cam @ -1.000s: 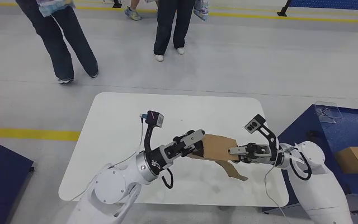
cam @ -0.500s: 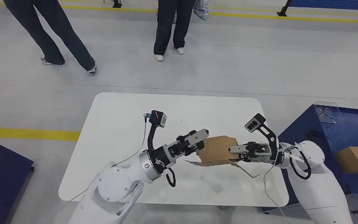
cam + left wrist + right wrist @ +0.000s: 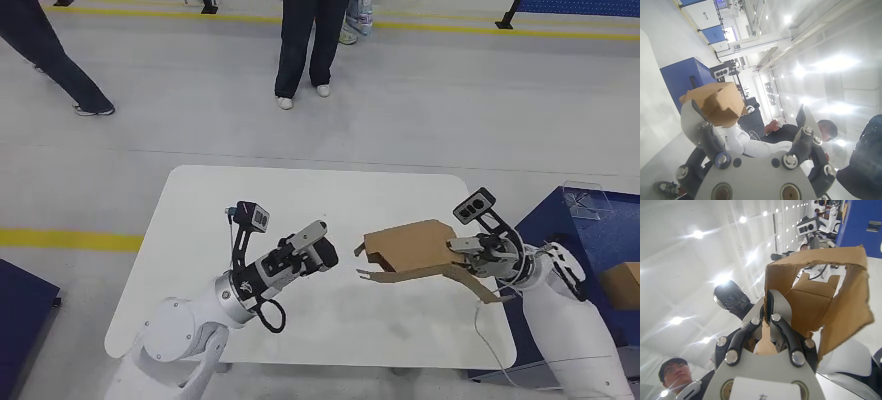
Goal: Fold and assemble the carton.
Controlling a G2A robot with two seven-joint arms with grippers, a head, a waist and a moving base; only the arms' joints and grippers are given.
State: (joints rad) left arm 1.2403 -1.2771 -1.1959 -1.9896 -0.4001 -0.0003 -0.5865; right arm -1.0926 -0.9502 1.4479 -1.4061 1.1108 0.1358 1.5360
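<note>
Now the right tool (image 3: 766, 303) is closed tightly on one wall of the carton (image 3: 405, 250), holding it half-opened in the air over the right part of the surface (image 3: 200, 220). The left tool (image 3: 325, 250) is spread wide and empty, well apart from the carton. To square the carton, I judge the right pinch should stay firm and level while the left tool presses along a crease rather than mid-panel. Compared with a second ago, the left tool has let go and drawn back. The carton has shifted toward the right arm.
</note>
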